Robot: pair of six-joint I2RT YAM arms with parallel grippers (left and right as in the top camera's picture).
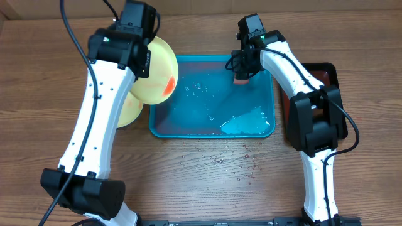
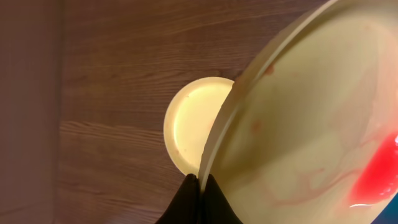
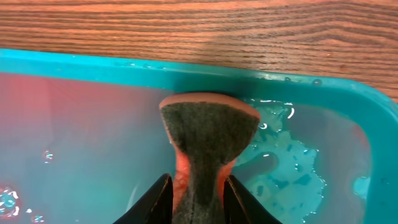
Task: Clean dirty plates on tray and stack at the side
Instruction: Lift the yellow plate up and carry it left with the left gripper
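Observation:
My left gripper [image 1: 146, 58] [image 2: 202, 182] is shut on the rim of a yellow-green plate [image 1: 161, 72] [image 2: 298, 124]. It holds the plate tilted on edge over the left rim of the turquoise tray [image 1: 162, 129]. The plate bears a red smear [image 1: 168, 85] and thin red streaks. A second yellow-green plate [image 1: 129, 110] [image 2: 186, 127] lies flat on the table below it. My right gripper [image 1: 241, 74] [image 3: 198, 193] is part open around a pink sponge with a dark scouring face [image 3: 208, 137], over the tray's far right part near its rim [image 3: 124, 68]. I cannot make out the pale blue-white plate.
The tray holds shallow water with bubbles and a pale wet patch [image 1: 248, 122] at its front right. A dark red-black tray [image 1: 328, 70] lies to the right, partly under my right arm. Water drops [image 1: 220, 160] dot the wooden table in front of the tray.

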